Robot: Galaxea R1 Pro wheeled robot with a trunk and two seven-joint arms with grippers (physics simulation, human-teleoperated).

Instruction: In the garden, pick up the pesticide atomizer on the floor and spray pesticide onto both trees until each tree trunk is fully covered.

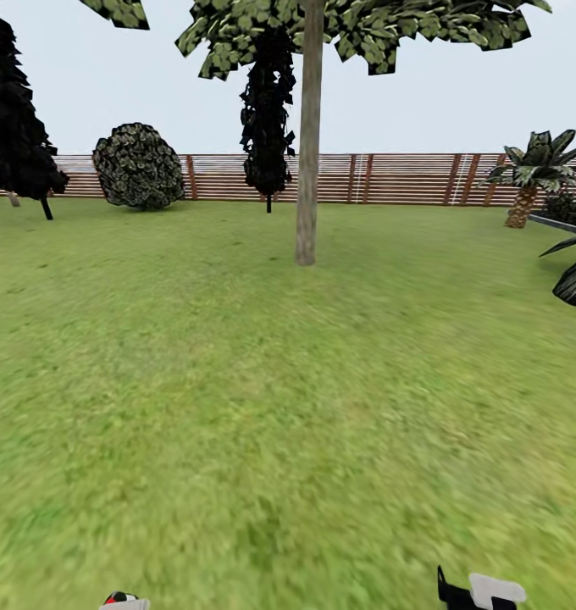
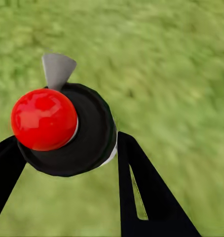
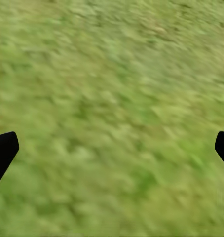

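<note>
Step in hand, by my read: pickup done, robot carrying the pesticide atomizer (image 2: 62,128) toward a tree. Left claw (image 2: 67,163) is clenched on the atomizer, black fingers (image 2: 151,192) on either side of its dark round body, red cap facing the left wrist camera, grey nozzle piece sticking out past it, blurry grass floor (image 2: 171,74) beyond. In the head view the atomizer's red-and-white top (image 1: 123,600) just peeks in at the bottom edge, left side, so the left arm sits low and tucked near the body. Right claw (image 3: 112,148) released, fingertips wide apart, nothing between them, pointing at grass; a bit of the right arm (image 1: 483,590) shows at the bottom right edge.

Tree trunk (image 1: 308,135) stands straight ahead mid-lawn, well apart from the robot, wooden fence (image 1: 390,178) behind it. No mist visible.

Next move likely calls for: close the gap across the lawn, raise the left arm, aim the nozzle at the trunk, spray.
</note>
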